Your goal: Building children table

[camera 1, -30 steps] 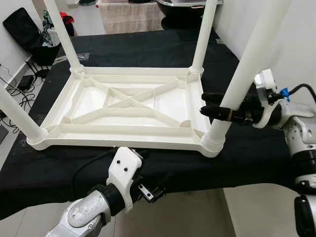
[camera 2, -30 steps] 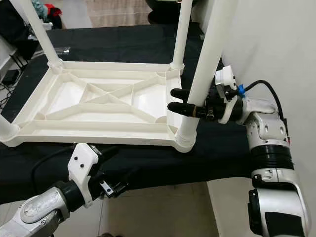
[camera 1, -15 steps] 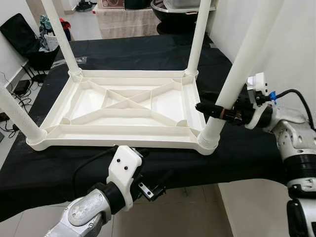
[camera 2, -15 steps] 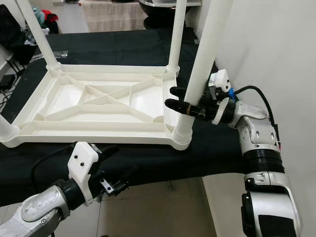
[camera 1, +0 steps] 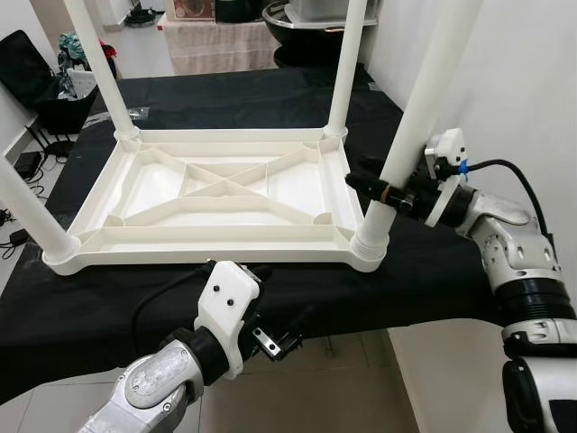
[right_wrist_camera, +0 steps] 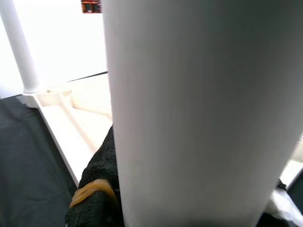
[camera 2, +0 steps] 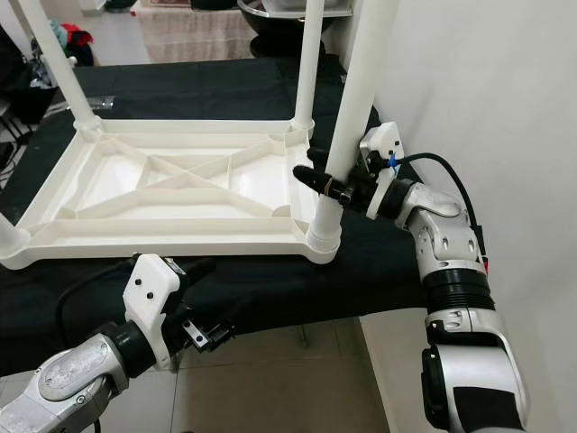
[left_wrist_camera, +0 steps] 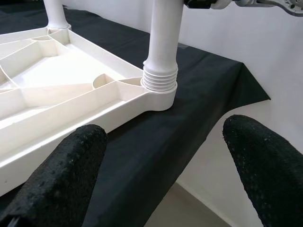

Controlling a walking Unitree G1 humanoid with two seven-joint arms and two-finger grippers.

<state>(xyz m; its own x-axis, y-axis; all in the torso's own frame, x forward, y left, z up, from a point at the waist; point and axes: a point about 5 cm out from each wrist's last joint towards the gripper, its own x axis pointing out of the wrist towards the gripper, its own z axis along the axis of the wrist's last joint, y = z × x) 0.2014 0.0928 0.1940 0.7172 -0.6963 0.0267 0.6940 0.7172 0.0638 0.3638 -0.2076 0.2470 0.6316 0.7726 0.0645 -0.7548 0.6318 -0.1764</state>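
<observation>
A white plastic table top [camera 1: 225,194] lies upside down on a table covered with black cloth [camera 1: 451,271]. Legs stand in all its corners. My right gripper [camera 1: 377,187] is shut on the near right leg [camera 1: 410,135], just above its threaded socket [left_wrist_camera: 159,82]; one black finger [camera 2: 313,178] pokes out past the leg. In the right wrist view that leg [right_wrist_camera: 199,113] is pressed against a finger with a yellow band [right_wrist_camera: 94,194]. My left gripper [left_wrist_camera: 165,175] hangs open below the table's front edge, near that same corner, with its fingers [left_wrist_camera: 61,175] wide apart.
A white wall [camera 1: 523,81] runs close along the right side of the black table. A black bag [camera 1: 41,68] and cables lie on the floor at the far left. A cloth-covered bench [camera 1: 225,41] with a dark bowl stands behind. Tiled floor [camera 1: 343,388] shows below the front edge.
The whole picture has shifted, so the camera moved. My right gripper still holds the near right leg, and the left arm keeps its place under the front edge.
</observation>
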